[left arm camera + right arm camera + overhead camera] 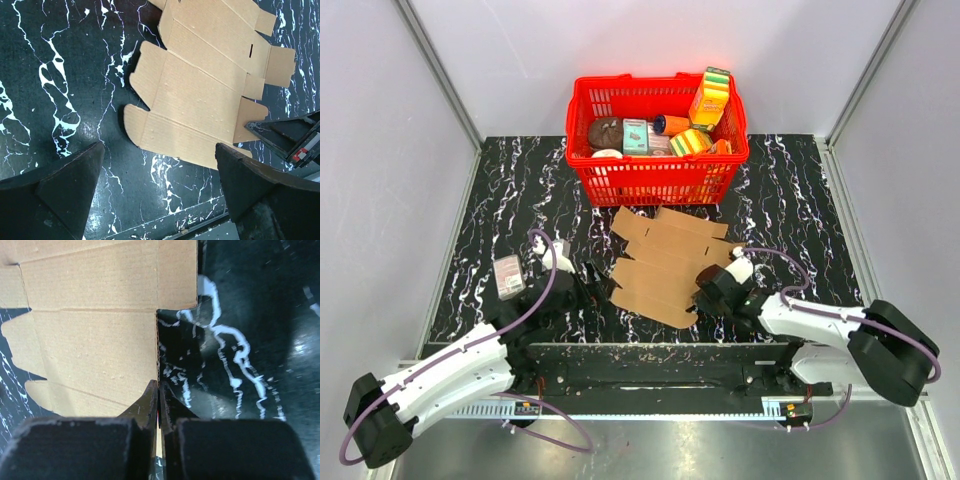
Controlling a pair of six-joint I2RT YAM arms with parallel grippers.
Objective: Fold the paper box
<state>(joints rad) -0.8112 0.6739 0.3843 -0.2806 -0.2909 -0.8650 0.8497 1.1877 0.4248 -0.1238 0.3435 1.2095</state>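
**Clerk:** Item one, location?
**Arms:** My paper box [665,262], a brown die-cut sheet, lies flat and unfolded on the black marbled table [520,190], just in front of the red basket [655,182].
**Clerk:** Item two, right gripper [159,395]?
**Arms:** Mine is shut tight by the sheet's right edge, with no cardboard in between my fingers.
**Clerk:** Item three, left gripper [159,147]?
**Arms:** My jaws are spread wide and hold nothing. They are poised by the sheet's near left corner.

brown paper box [665,265], unfolded, flat on table; flaps spread
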